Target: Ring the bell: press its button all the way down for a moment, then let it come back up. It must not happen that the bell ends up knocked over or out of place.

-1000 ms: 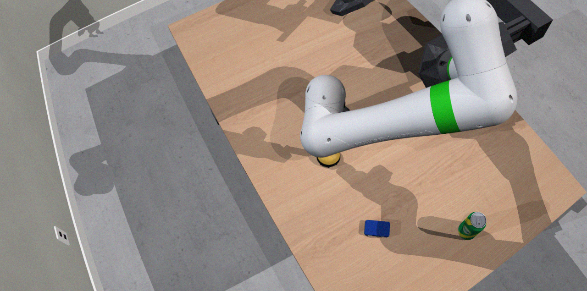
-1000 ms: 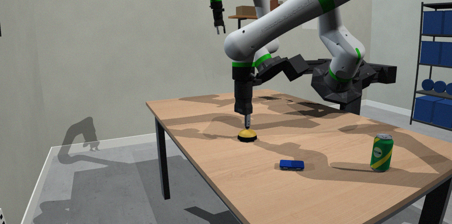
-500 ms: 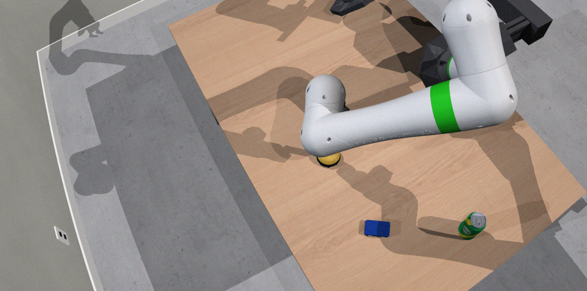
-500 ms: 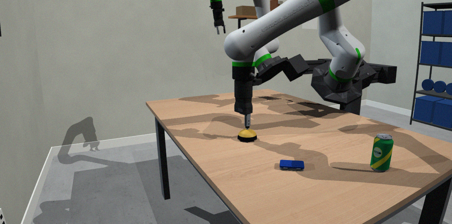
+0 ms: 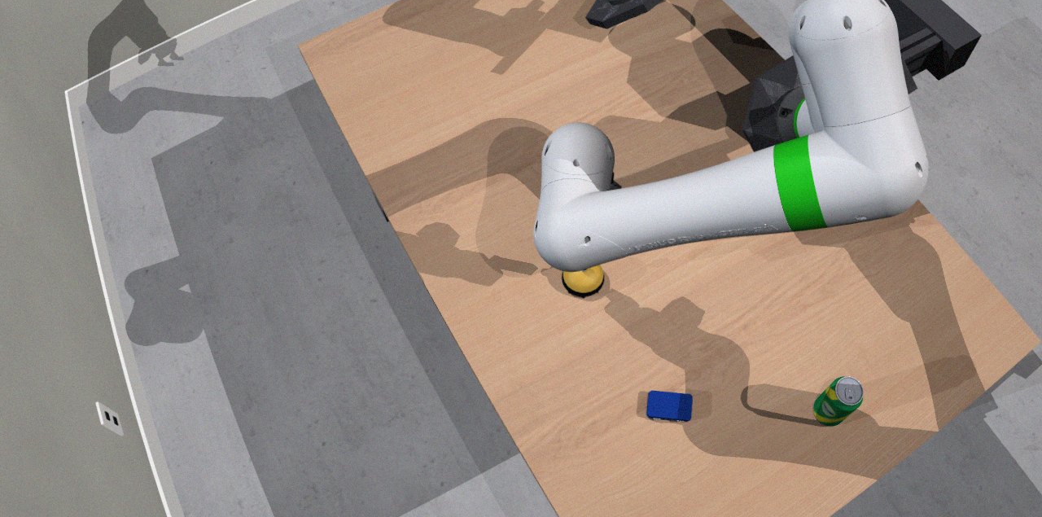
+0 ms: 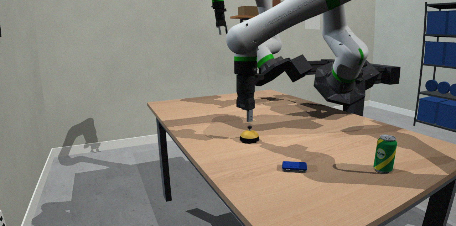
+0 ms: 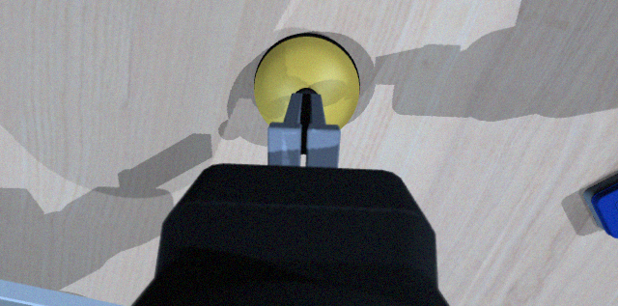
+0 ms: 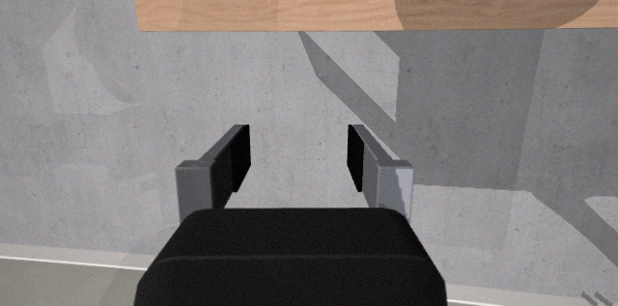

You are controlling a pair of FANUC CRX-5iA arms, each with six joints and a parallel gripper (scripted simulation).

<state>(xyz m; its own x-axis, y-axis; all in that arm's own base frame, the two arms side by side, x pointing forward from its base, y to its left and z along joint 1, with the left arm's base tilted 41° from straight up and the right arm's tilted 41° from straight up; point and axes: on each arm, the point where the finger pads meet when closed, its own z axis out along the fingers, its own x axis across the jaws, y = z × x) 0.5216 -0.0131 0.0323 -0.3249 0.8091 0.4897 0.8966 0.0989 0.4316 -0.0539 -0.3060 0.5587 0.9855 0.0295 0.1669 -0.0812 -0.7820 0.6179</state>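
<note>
The bell, a yellow dome (image 5: 583, 279) (image 6: 249, 135) (image 7: 307, 62) on a black base, stands upright on the table. Its small black button (image 6: 249, 127) is up, on a short stem above the dome; in the left wrist view only its edge shows past the fingertips. My left gripper (image 6: 249, 121) (image 7: 305, 112) is shut and empty, pointing straight down over the button, with a small gap between the fingertips and the button. My right gripper (image 6: 223, 33) (image 8: 298, 145) is open and empty, high up and far from the bell, beyond the table edge.
A blue box-like object (image 5: 668, 405) (image 6: 294, 166) (image 7: 609, 209) lies on the table (image 5: 619, 440) (image 6: 255, 186) to one side of the bell. A green and yellow can (image 5: 838, 400) (image 6: 385, 153) stands upright farther off. The left arm hides part of the bell in the top view.
</note>
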